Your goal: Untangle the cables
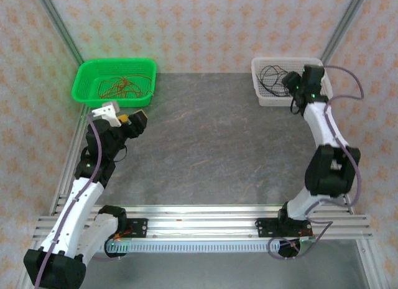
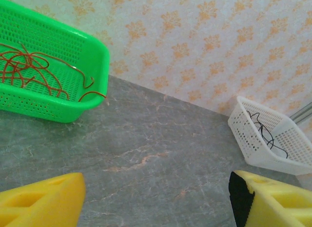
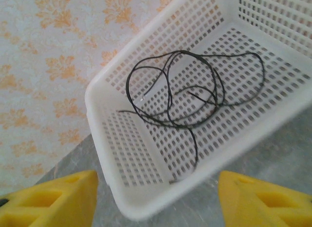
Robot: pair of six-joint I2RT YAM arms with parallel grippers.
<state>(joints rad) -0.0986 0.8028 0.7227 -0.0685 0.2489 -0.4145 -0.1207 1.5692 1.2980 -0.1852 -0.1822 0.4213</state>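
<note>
The red cables [image 1: 121, 85] lie in a loose tangle inside the green basket [image 1: 84, 90] at the back left. They show again in the left wrist view as red cables [image 2: 24, 61] in the green basket [image 2: 100, 56]. The black cables [image 1: 272, 76] lie coiled in the white basket [image 1: 264, 101] at the back right, and the right wrist view has these black cables [image 3: 167, 100] looped on the basket floor. My left gripper [image 1: 124, 118] [image 2: 156, 202] hovers open just in front of the green basket, holding nothing. My right gripper [image 1: 291, 84] [image 3: 156, 200] stands open over the white basket's [image 3: 97, 105] near rim, also holding nothing.
The grey stone-patterned table [image 1: 211, 152] stretches between the two baskets. Patterned walls close in the back and sides. An aluminium rail frame [image 1: 205, 220] runs along the near edge, where both arm bases are bolted. The white basket [image 2: 248, 134] sits far right in the left wrist view.
</note>
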